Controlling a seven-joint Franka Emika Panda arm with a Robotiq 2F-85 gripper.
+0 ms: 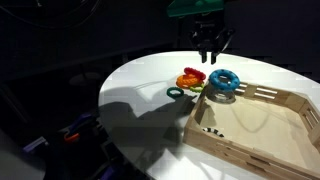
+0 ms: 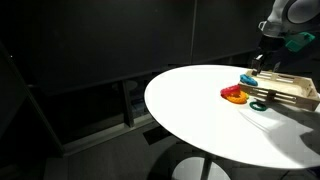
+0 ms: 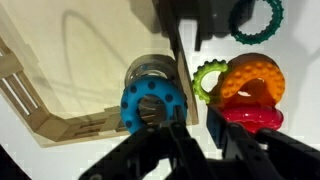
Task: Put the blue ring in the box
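Note:
The blue ring (image 3: 150, 102) is thick, with dark dots. It lies at the outer corner of the light-wood box (image 3: 40, 95), partly over its low wall. It shows in both exterior views (image 1: 222, 82) (image 2: 249, 79), as does the box (image 1: 250, 135) (image 2: 297, 92). My gripper (image 3: 203, 138) is open and empty. It hangs above the table (image 1: 210, 48) (image 2: 262, 60), with its fingertips over the gap between the blue ring and the red ring (image 3: 250, 116).
An orange ring (image 3: 250, 78), a small light-green ring (image 3: 208, 80) and the red ring lie together beside the blue ring. A thin dark-green ring (image 3: 258, 20) (image 1: 177, 93) lies apart from them. All rest on a round white table (image 1: 140, 90).

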